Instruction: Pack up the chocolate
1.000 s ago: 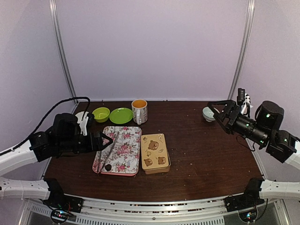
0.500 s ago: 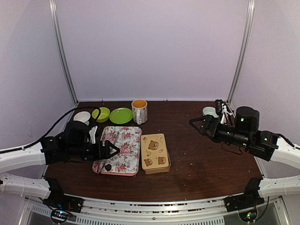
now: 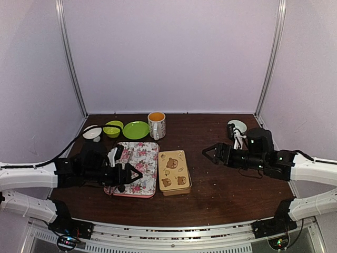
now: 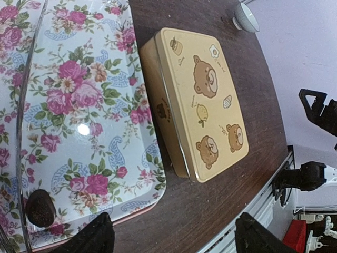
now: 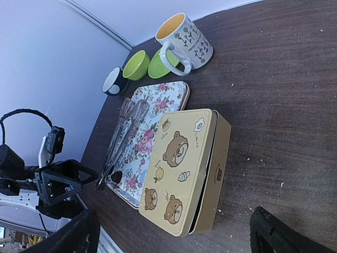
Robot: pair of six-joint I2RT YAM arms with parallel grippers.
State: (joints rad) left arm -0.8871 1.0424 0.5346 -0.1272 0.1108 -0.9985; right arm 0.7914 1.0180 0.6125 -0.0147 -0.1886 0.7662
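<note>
Dark-brown, tiny and probably soft, the chocolate on the floral tray wants a gentle pinch across its sides; left gripper and right gripper jaws stand apart, empty.

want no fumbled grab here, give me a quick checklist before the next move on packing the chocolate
1. Chocolate in sight: ok, it lies loose at a near corner of the floral tray.
2. Left gripper open and empty: ok.
3. Right gripper open and empty: ok.
4. Bear tin ready to take it: not ok, the lid is on.
5. Tongs clear of the chocolate: cannot tell, their joined end lies close by.
</note>
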